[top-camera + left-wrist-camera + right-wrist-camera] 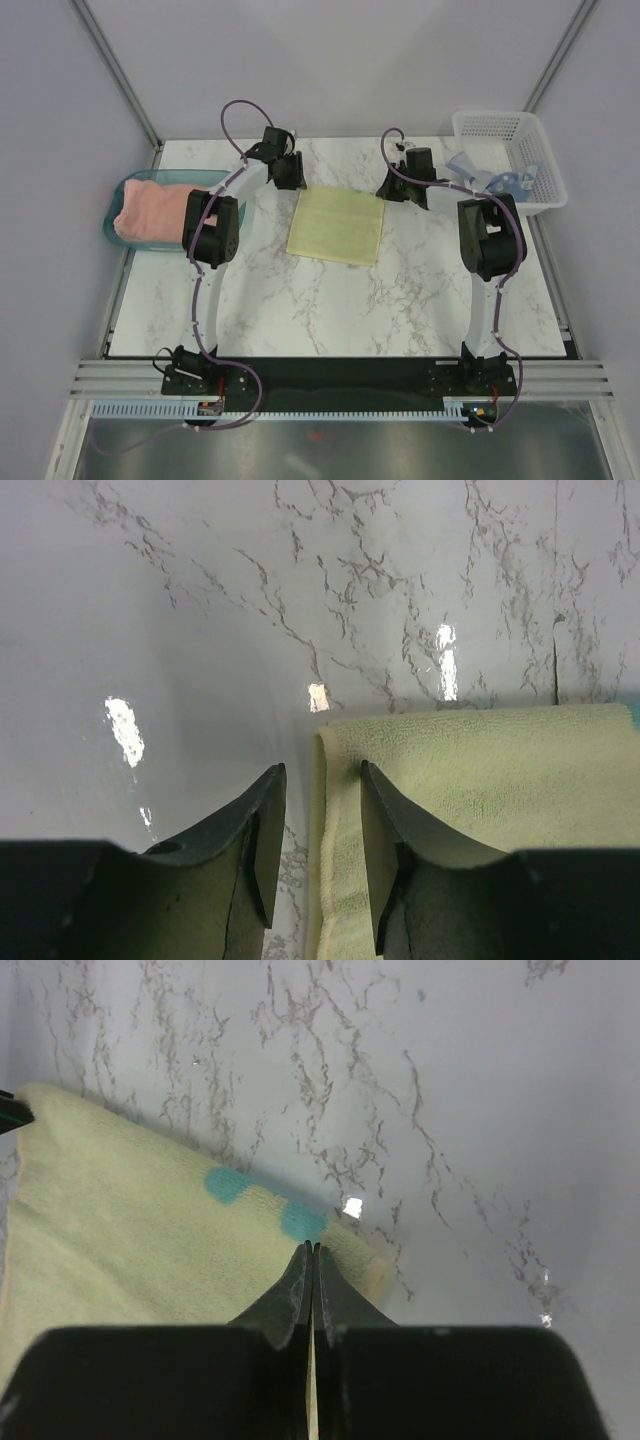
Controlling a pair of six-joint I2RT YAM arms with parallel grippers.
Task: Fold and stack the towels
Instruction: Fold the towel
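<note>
Top external view has the yellow towel [336,225] lying folded flat in the middle of the marble tabletop [300,310]. At 9 o'clock a pink towel [152,210] sits in a teal tray [110,212], its right end hidden behind the left arm. At 2 o'clock a blue towel [478,172] lies crumpled in a white basket [500,122], and I can't make out its shape.

The left hand [321,772] is at the yellow towel's 11 o'clock corner. Its fingers stand apart, one on each side of the folded edge, and nothing is pinched between them. The right hand [312,1250] is at the 1 o'clock corner with its fingers pressed together. Their tips meet right over the cloth beside two teal patches [230,1182]. Whether any terry is caught between them is hidden by the fingers themselves. Both wrist views cut off the rest of the towel.
</note>
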